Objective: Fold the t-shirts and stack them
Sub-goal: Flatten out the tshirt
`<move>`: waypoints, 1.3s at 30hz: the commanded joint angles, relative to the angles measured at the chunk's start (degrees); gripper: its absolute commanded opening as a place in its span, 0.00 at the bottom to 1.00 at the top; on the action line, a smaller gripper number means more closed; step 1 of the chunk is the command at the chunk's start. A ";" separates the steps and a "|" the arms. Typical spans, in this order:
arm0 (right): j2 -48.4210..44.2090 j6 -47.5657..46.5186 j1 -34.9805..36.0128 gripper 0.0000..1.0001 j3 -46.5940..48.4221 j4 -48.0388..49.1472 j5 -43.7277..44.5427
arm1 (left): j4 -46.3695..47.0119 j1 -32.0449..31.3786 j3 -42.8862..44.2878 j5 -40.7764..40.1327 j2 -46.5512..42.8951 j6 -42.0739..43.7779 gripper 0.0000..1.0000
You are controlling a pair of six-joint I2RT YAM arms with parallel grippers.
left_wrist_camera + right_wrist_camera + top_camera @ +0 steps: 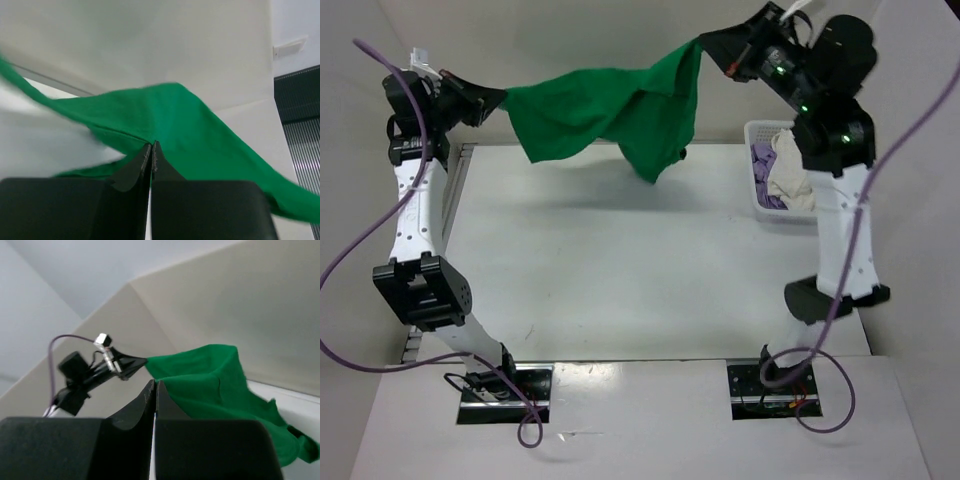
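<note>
Above the far part of the worktop (620,280), the green t-shirt (610,110) was held up in the air, stretched out from side to side. One edge of it was clamped in the left pincer (492,100) at the far left, whose jaws were pressed fully together on the cloth. The opposite edge was gripped higher up by the right pincer (710,45), likewise closed tight on the fabric. The shirt sagged between them, and its lowest fold hung well clear of the worktop. At the far right, the lavender t-shirt (761,160) and the white t-shirt (792,180) were seen bunched together inside a white mesh basket (760,125).
</note>
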 commanded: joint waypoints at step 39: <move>-36.15 0.54 0.30 0.49 -92.02 -6.78 12.06 | -6.35 5.34 -64.61 -27.09 -19.27 6.49 0.41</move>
